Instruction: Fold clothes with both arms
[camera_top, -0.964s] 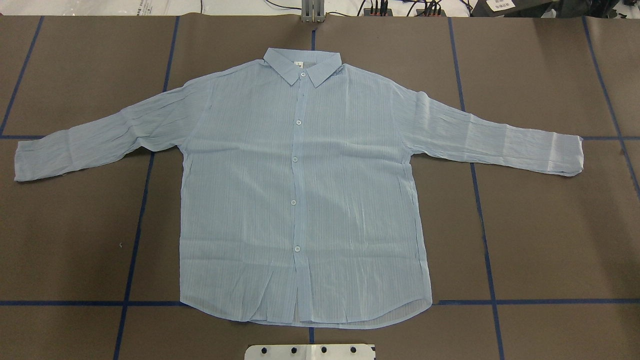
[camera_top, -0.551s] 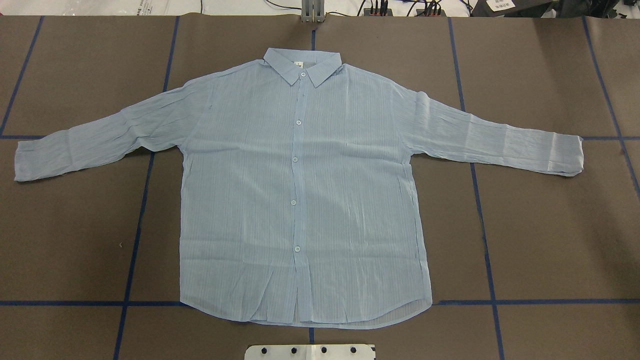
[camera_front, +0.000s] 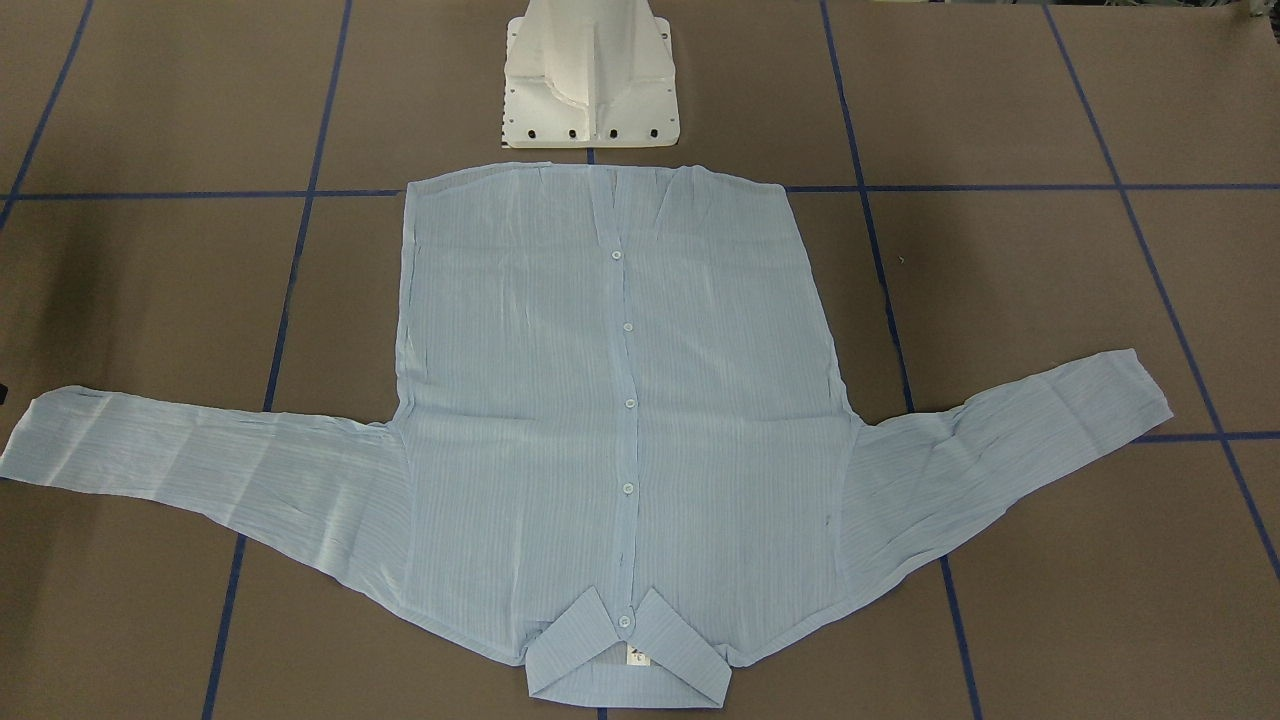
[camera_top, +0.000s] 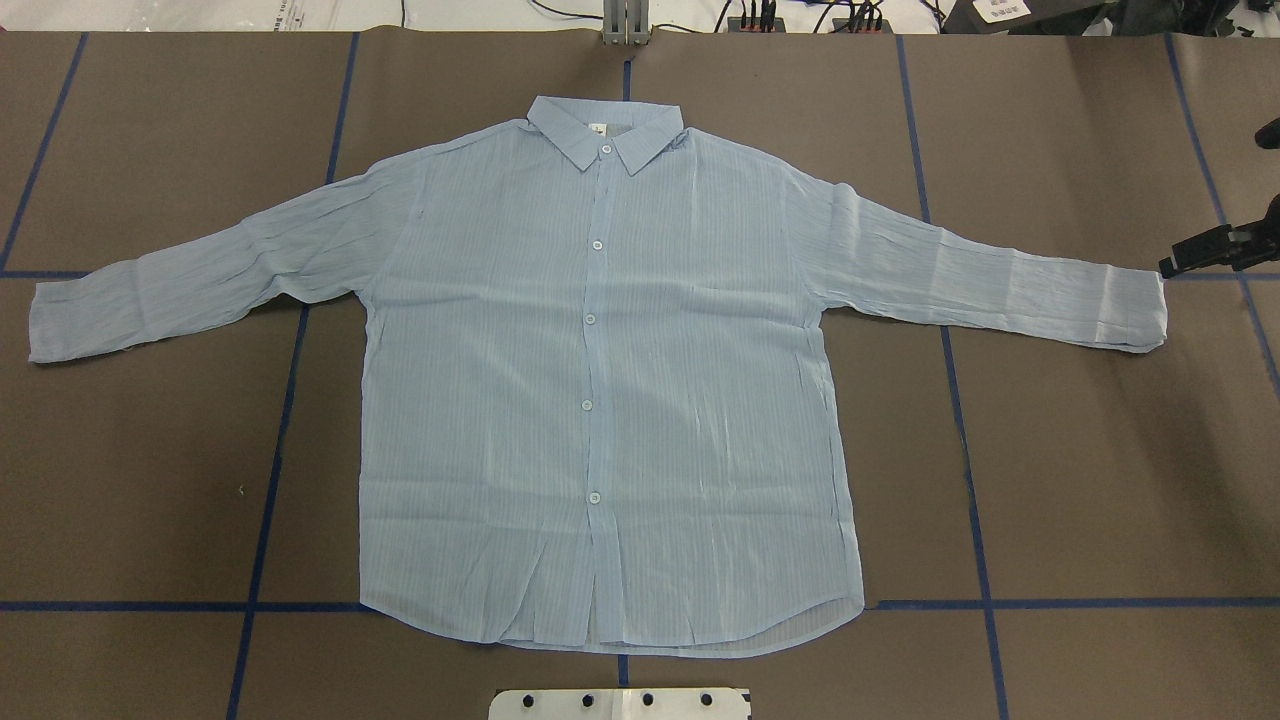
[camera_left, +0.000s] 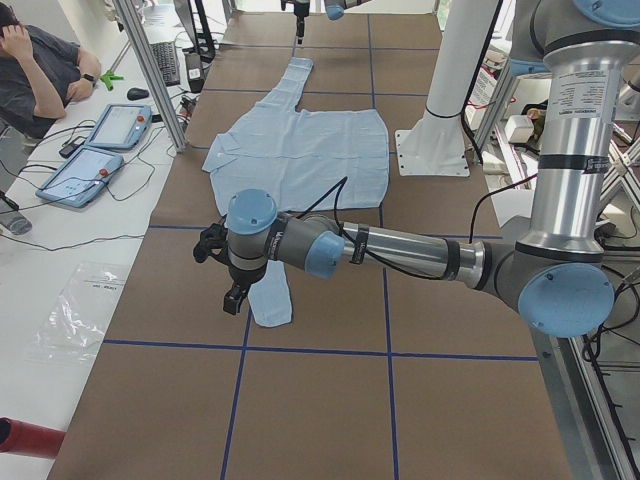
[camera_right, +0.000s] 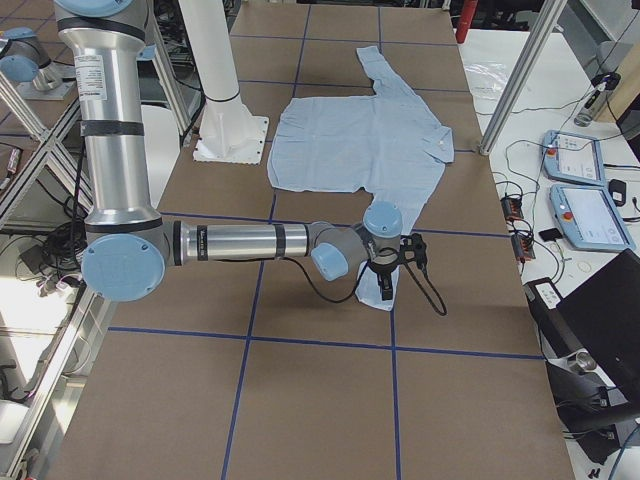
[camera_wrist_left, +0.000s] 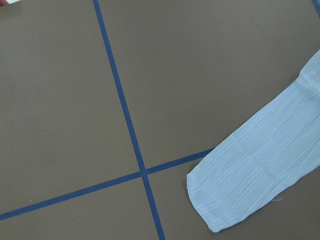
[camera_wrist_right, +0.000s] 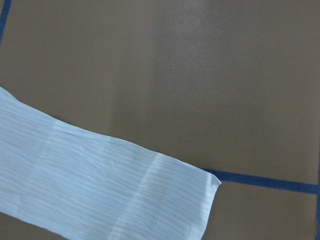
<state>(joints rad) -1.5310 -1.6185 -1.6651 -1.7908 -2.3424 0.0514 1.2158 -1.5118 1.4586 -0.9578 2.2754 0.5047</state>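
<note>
Now the shirt (camera_top: 600, 400) lies flat on the worktop (camera_top: 1100, 480); the left gripper (camera_left: 233, 300) hangs near one cuff, the right gripper (camera_right: 384, 292) near the other. Both are open.

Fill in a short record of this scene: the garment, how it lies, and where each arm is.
Garment: light-blue shirt
Lay: spread flat, buttoned, sleeves out, collar farthest from the white base
Surface: brown table with blue tape lines
Left arm's fingers: above the table by one sleeve end; open
Right arm's fingers: by the other sleeve end; open
Folding: not begun
</note>
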